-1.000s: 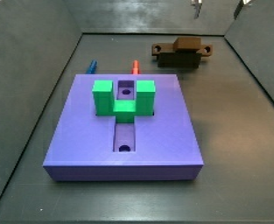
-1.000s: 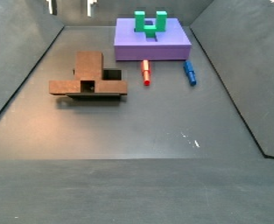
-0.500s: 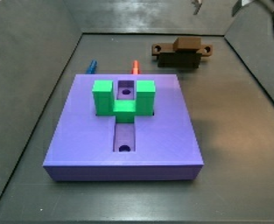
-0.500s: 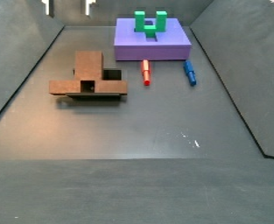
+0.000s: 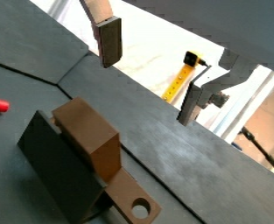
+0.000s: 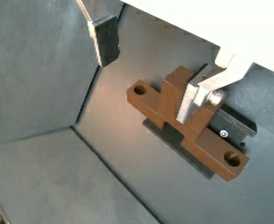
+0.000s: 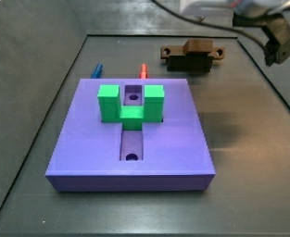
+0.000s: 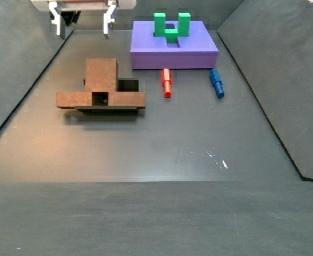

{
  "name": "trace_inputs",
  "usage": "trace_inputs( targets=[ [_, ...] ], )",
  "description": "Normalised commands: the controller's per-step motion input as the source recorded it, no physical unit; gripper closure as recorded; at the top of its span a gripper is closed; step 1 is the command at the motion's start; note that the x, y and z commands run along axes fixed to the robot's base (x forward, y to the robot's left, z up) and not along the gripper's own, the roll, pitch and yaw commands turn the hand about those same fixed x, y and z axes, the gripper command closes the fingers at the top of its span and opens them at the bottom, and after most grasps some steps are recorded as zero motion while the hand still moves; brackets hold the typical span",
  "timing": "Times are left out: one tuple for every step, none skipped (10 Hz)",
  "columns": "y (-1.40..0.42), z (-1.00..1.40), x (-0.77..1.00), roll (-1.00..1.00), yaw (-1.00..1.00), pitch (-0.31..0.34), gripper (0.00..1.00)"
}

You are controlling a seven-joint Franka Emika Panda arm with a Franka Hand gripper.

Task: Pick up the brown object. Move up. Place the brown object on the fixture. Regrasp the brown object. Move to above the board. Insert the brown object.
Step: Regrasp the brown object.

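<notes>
Franka gripper (image 8: 84, 20) hangs in the air near the far edge of the dark floor (image 8: 172, 140), fingers spread wide w/ nothing between them; in a side view only its two finger tips and a bit of white body show at the frame's upper edge. In both wrist views the silver plates w/ dark pads (image 5: 109, 41) (image 6: 105, 40) stand well apart, open air between.

Brown object (image 8: 103, 88) lies on the fixture (image 8: 119, 101), below the gripper and apart from it. A wrist view shows the bar crossing the dark bracket, round hole (image 6: 231, 159) at one end. In a side view the same pair (image 7: 191, 56) sits near the floor's far edge.

Board (image 7: 134, 134) lies flat mid-floor, green U-shaped block (image 7: 131, 102) on it, over the central groove. An orange peg (image 8: 167, 85) and a blue peg (image 8: 216, 82) lie on the floor just beside the board's edge, nearer the fixture side.
</notes>
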Motion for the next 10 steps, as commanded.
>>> trace_inputs(
  targets=[
    [0.00,0.00,0.00,0.02,0.11,0.000,0.00],
    [0.00,0.00,0.05,0.00,0.00,0.000,0.00],
    [0.03,-0.15,0.03,-0.27,-0.07,-0.043,0.00],
    [0.10,-0.25,0.03,-0.42,0.00,0.000,0.00],
    [0.16,-0.20,0.04,-0.53,0.00,0.000,0.00],
    [0.13,-0.20,0.00,-0.23,0.02,0.000,0.00],
    [0.11,-0.13,0.00,-0.19,0.00,0.011,0.00],
    [0.06,-0.04,-0.05,-0.11,0.00,0.000,0.00],
    [0.05,-0.13,-0.18,-0.03,0.00,0.000,0.00],
    [0.03,-0.15,-0.33,0.00,-0.02,-0.057,0.00]
  ],
)
